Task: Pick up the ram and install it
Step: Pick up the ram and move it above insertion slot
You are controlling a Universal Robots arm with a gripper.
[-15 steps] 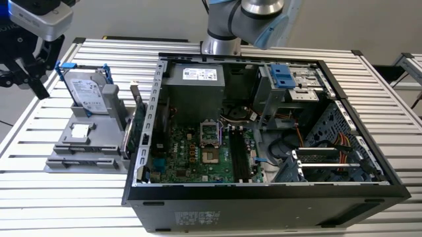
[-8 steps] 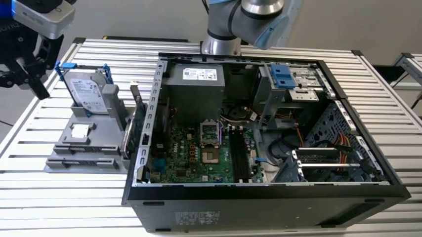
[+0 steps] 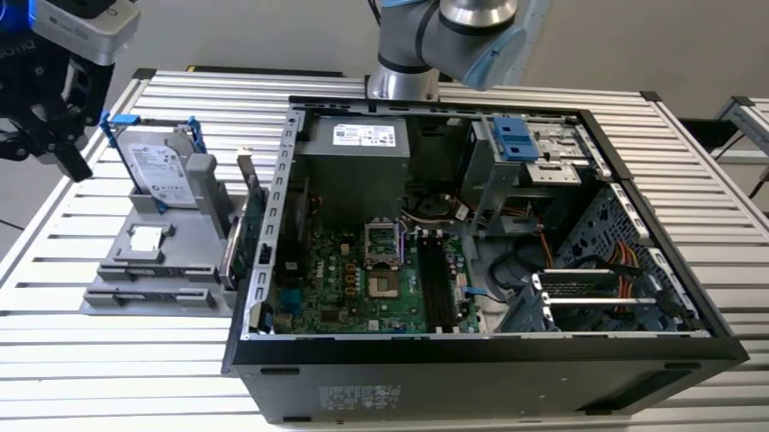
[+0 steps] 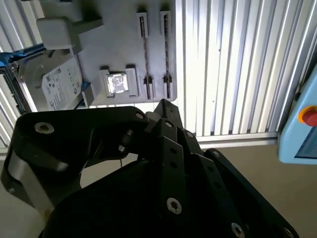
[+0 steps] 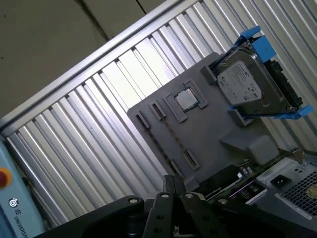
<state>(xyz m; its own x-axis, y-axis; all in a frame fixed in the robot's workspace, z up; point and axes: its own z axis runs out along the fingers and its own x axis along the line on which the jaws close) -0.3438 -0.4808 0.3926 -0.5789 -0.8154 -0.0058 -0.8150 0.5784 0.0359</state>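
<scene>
- Exterior view: the ram (image 3: pixel 254 216) is a slim dark stick that stands on its edge. It is at the front end of the grey holder (image 3: pixel 132 297), away from the hard drive.
- A green circuit card (image 3: pixel 232 247) stands upright just beside the ram.
- On the holder, a hard drive (image 3: pixel 162 166) with blue clips stands upright and a square chip (image 3: pixel 144 238) lies flat.
- The gripper (image 3: pixel 42 157) hangs over the desk (image 3: pixel 121 360) at the exterior view's left of the holder, well apart from the ram. Its fingers are fully closed and hold nothing.
- In both wrist views the holder shows above the black finger links.
</scene>
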